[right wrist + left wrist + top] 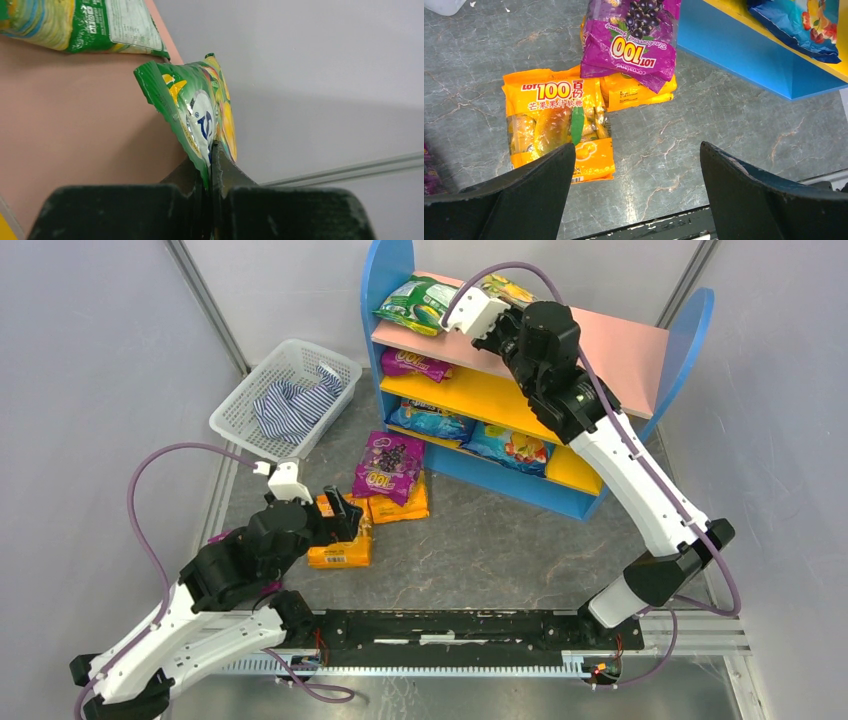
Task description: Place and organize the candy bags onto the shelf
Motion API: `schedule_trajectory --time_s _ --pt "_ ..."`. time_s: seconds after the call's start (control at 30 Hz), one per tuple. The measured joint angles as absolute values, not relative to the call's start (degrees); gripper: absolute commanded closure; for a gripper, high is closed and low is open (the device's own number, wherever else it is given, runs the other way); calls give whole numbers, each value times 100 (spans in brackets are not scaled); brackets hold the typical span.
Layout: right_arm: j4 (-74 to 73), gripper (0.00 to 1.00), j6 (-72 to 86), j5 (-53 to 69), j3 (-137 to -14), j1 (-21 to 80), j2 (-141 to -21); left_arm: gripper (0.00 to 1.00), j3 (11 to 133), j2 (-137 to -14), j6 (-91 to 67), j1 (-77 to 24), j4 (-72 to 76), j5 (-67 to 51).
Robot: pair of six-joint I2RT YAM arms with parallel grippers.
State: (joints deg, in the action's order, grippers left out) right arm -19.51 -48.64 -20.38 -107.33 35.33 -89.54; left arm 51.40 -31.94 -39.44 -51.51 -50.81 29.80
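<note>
Right jaws pinch a green candy bag (196, 107) over the pink shelf top (75, 115) (left jaws wide apart above an orange bag (549, 125))

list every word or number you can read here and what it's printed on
"LOT 100": orange bag, Chinese characters beside and below it.
"LOT 100": purple bag next to it, upside down.
"100": purple shelf bag on the yellow board, upside down.
Green bag in the right fingers and other green bag: print unreadable.
</note>
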Motion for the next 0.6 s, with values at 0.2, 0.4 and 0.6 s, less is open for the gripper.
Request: schedule_trajectory --time_s 0.2,0.4,0.6 --pt "-1955 96 -4954 -1798 -10567 3498 -8952 0 5116 -3162 -3944 -5151 -5041 2974" --pt "-2014 96 -4971 -1505 -10556 3446 -9008 0 5089 -2995 -3944 -5151 -5039 2969" --pt "-2047 96 -4956 -1227 -10556 3437 -9006 0 5081 -2893 -3944 -5151 -5039 2974"
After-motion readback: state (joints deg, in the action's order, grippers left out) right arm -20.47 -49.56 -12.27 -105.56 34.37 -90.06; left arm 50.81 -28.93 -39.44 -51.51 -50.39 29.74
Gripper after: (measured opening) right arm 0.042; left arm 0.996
